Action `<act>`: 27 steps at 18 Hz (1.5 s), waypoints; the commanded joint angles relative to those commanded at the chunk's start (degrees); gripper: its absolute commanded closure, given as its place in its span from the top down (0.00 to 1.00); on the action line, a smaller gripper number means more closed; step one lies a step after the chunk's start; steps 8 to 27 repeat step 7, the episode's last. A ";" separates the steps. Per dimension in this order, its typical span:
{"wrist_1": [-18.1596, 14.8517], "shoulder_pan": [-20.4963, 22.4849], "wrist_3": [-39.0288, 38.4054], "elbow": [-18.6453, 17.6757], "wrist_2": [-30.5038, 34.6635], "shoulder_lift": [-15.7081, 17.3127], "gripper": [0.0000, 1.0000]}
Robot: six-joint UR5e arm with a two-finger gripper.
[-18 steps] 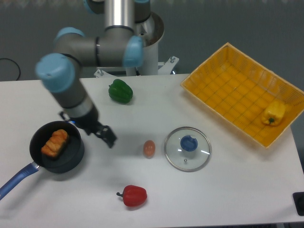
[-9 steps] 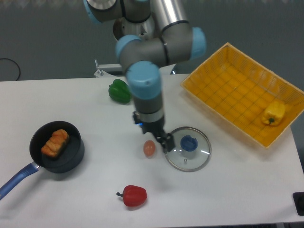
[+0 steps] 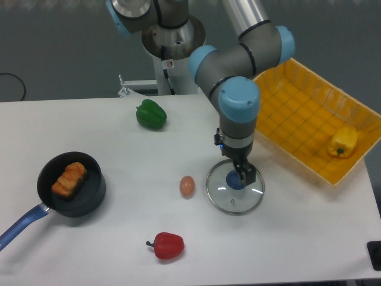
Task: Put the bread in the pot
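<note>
Bread (image 3: pixel 69 179) already lying inside the pot (image 3: pixel 89 196): placing step looks done. End effector (image 3: pixel 243 176) far right of pot, over glass lid (image 3: pixel 234 186), grip state unclear. Next: probably grasping the lid.

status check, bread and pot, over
Gripper over lid knob, grip unclear. Bread sits in pot. Nothing in the way.

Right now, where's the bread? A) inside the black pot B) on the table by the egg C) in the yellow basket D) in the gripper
A: the bread lies inside the pot, while the gripper is far off over the glass lid.
</note>
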 joint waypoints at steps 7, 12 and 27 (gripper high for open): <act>0.09 0.62 0.00 0.09 -0.09 -0.09 1.00; 0.09 0.62 0.00 0.09 -0.09 -0.09 1.00; 0.09 0.62 0.00 0.09 -0.09 -0.09 1.00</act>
